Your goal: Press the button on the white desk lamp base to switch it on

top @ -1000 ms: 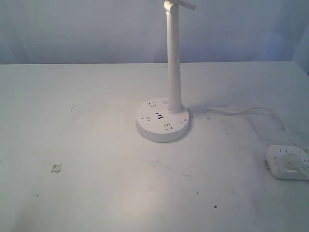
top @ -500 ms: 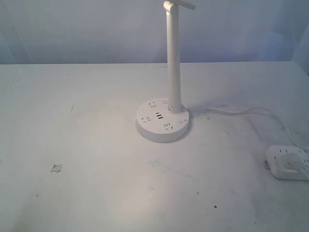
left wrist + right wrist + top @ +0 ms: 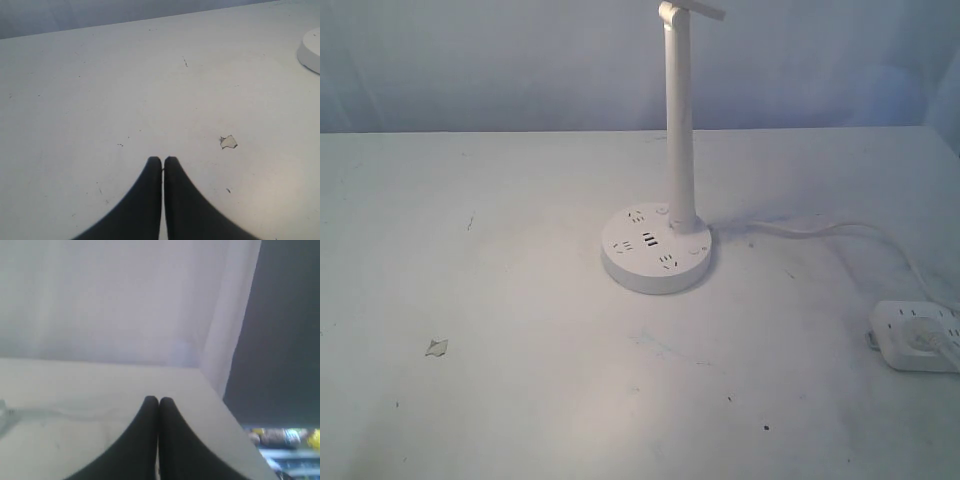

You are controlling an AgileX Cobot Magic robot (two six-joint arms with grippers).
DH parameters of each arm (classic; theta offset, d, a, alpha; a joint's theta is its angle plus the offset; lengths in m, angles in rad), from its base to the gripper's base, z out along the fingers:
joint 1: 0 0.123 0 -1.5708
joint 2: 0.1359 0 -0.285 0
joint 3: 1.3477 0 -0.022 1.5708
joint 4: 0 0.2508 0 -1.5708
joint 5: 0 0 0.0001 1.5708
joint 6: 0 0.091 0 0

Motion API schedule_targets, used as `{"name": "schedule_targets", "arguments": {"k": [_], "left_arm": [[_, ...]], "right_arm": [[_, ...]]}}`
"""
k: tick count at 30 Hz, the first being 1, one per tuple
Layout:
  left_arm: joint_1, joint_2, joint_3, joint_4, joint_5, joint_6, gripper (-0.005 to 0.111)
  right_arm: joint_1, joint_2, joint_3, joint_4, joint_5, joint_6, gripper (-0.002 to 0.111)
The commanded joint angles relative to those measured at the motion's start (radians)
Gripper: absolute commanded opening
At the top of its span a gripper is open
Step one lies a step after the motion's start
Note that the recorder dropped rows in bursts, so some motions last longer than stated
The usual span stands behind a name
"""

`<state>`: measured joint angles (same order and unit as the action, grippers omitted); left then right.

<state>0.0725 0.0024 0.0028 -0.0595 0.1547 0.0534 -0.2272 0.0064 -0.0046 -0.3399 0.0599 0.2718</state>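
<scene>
Exterior view: white desk lamp base [image 3: 655, 250] flat on table [image 3: 500, 220], thin pole [image 3: 679, 130] upright from its rear part. Power strip [image 3: 915, 336] well apart, right of the base. Left gripper [image 3: 163, 161] pinched together on nothing, well apart from the base; right gripper [image 3: 158, 400] likewise pressed together, empty.

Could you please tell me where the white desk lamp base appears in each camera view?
Exterior view: the white desk lamp base sits near the middle of the picture.
Left wrist view: only a sliver of its rim shows at the picture's edge.
Right wrist view: only a blurred part of it shows at the left edge.
Shared landmark: the small pale scrap on the table, in the exterior and left wrist views.
</scene>
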Motion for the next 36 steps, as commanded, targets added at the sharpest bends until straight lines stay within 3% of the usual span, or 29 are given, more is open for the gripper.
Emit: {"name": "schedule_targets", "arguments": {"k": [1, 7, 26, 36], "left_arm": [[-0.006, -0.002, -0.003, -0.008, -0.005, -0.002, 0.001], [-0.006, -0.002, -0.003, -0.008, -0.005, -0.002, 0.001], [-0.006, -0.002, -0.003, -0.008, -0.005, -0.002, 0.001], [-0.006, -0.002, -0.003, -0.008, -0.005, -0.002, 0.001]], "right_arm": [[-0.006, -0.006, 0.005, 0.104, 0.241, -0.062, 0.000], [-0.006, -0.006, 0.005, 0.191, 0.284, -0.066, 0.000], [-0.006, -0.006, 0.005, 0.191, 0.292, -0.066, 0.000], [-0.002, -0.006, 0.005, 0.356, 0.288, -0.042, 0.000]]}}
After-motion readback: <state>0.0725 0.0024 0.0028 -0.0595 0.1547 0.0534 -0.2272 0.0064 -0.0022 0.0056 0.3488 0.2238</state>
